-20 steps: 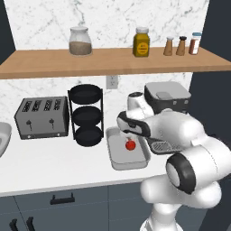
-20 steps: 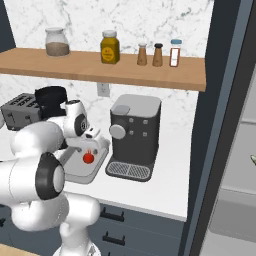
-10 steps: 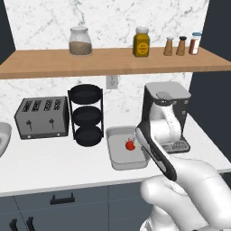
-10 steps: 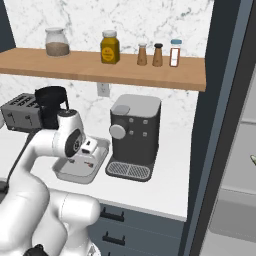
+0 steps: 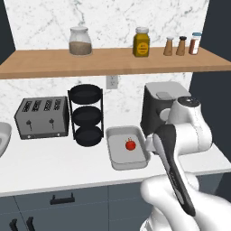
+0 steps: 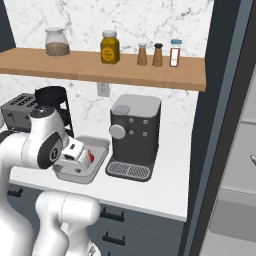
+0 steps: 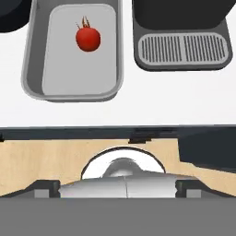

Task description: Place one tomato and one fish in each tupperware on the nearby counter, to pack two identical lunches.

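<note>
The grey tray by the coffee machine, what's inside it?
One tomato lies on the floor of the grey tray, toward its back end. The rest of the floor is bare; no fish. From the right base camera, the robot's wrist covers most of the tray.

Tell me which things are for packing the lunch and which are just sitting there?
For the job: tomato, grey tupperware holding it, white counter.

Just sitting there: toaster, black tiered rack, coffee machine, shelf jars and shakers.
</note>
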